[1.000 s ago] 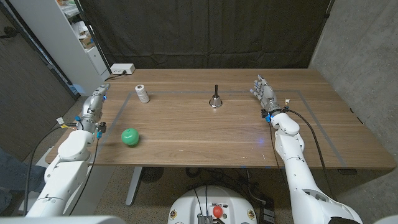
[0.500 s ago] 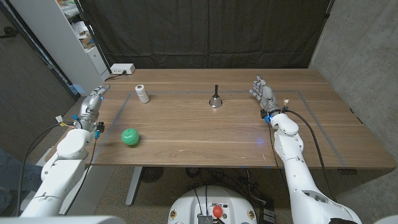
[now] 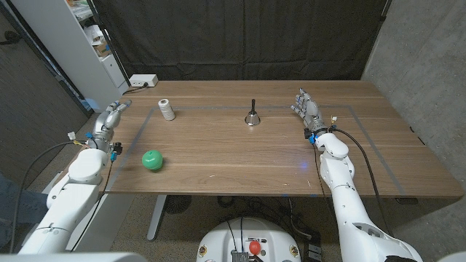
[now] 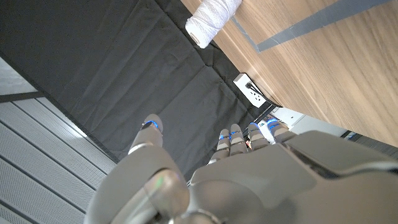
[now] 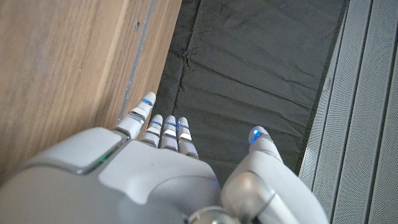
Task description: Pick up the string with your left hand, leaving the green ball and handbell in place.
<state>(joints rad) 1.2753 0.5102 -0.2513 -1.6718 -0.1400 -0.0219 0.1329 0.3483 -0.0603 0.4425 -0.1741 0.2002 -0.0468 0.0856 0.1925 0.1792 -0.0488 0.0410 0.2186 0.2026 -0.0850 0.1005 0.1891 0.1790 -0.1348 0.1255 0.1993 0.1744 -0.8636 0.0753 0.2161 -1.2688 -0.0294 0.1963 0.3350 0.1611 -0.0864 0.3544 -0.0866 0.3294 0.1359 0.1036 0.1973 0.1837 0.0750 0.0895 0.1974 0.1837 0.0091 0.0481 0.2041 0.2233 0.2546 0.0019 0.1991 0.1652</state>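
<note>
The string (image 3: pixel 167 110), a white spool, stands upright on the wooden table (image 3: pixel 240 153) at about ten o'clock from the table's middle. The left hand (image 3: pixel 109 120) hovers at the table's nine o'clock edge, fingers spread, holding nothing. The green ball (image 3: pixel 151 159) lies at eight o'clock, the handbell (image 3: pixel 252 116) near twelve. The right hand (image 3: pixel 309 110), at two o'clock, is spread and empty. No writing is legible.
</note>
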